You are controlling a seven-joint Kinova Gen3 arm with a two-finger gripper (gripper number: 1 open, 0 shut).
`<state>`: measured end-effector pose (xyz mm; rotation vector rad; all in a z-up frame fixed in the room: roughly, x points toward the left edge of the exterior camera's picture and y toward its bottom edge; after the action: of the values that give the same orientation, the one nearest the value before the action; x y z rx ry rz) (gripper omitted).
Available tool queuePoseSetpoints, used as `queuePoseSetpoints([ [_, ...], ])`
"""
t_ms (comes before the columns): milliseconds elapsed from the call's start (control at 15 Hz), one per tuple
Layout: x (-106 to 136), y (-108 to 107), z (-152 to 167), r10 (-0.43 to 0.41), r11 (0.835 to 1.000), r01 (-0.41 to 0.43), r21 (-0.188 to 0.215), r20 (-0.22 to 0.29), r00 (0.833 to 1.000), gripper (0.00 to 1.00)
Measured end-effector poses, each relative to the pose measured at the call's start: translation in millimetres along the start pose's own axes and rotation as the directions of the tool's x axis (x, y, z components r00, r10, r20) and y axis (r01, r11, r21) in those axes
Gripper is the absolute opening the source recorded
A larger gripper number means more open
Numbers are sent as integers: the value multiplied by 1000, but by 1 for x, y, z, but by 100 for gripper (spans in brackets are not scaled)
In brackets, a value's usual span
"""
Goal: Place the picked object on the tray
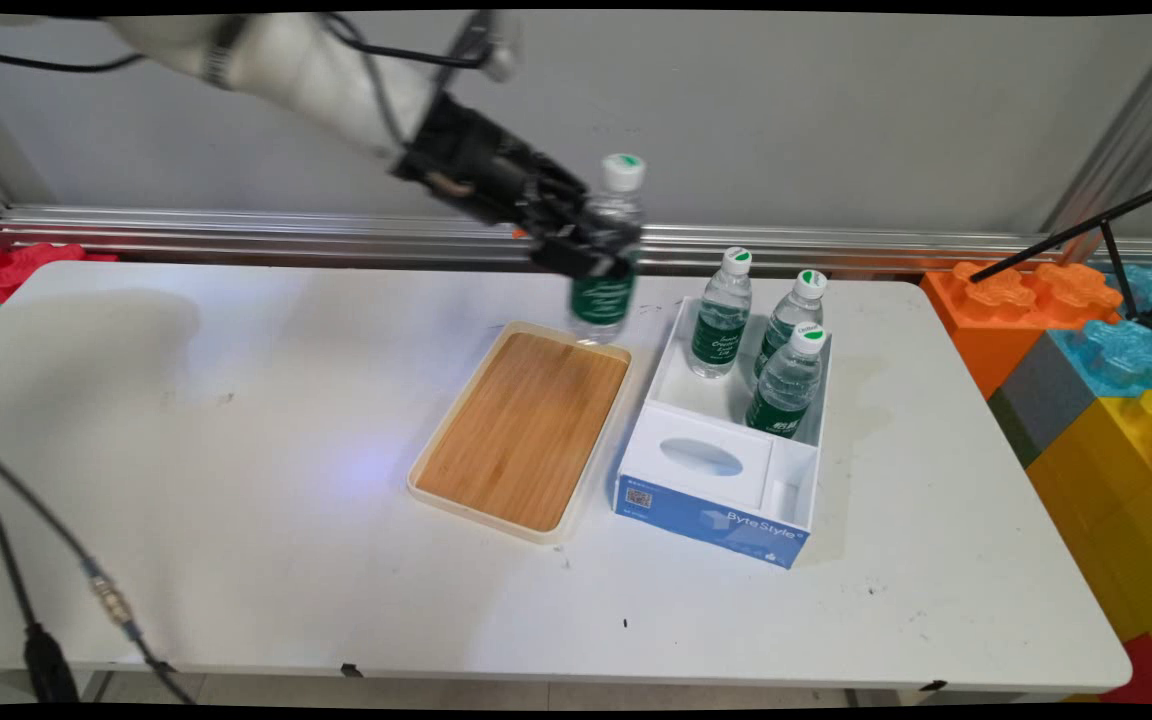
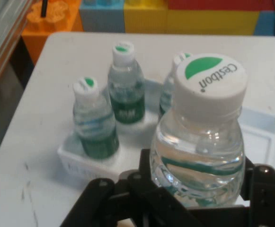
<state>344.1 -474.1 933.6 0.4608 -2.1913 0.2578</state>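
Main view: a clear plastic water bottle with green label and white cap (image 1: pixel 606 260) is gripped in the closed black two-finger gripper (image 1: pixel 586 255), lifted above the bamboo tray's (image 1: pixel 526 430) far edge, three similar bottles (image 1: pixel 721 315) boxed just right.

Partly hidden and cut-off things around the raised water bottle

In the hand view, the clear plastic water bottle with white cap and green label (image 2: pixel 199 142) is hidden low down by the gripper and hides most of a fourth capped bottle (image 2: pixel 171 97) behind it; the black two-finger gripper (image 2: pixel 196 198) is cropped below, its fingertips unseen. In the main view, the gripper (image 1: pixel 586 255) covers the held bottle's middle (image 1: pixel 608 250), and label lettering on the boxed bottles (image 1: pixel 721 315) is too small to read.
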Motion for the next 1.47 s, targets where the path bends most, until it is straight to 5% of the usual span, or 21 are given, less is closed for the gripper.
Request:
queuePoseSetpoints([
  [333, -46, 9, -58, 13, 1000, -13, -1, 53, 999, 0],
  [667, -91, 13, -78, 63, 998, -64, 19, 51, 997, 0],
  [1000, -121, 19, -59, 116, 993, -117, 23, 13, 993, 0],
  [1467, -174, 15, -17, 109, 993, -107, -53, 26, 994, 0],
])
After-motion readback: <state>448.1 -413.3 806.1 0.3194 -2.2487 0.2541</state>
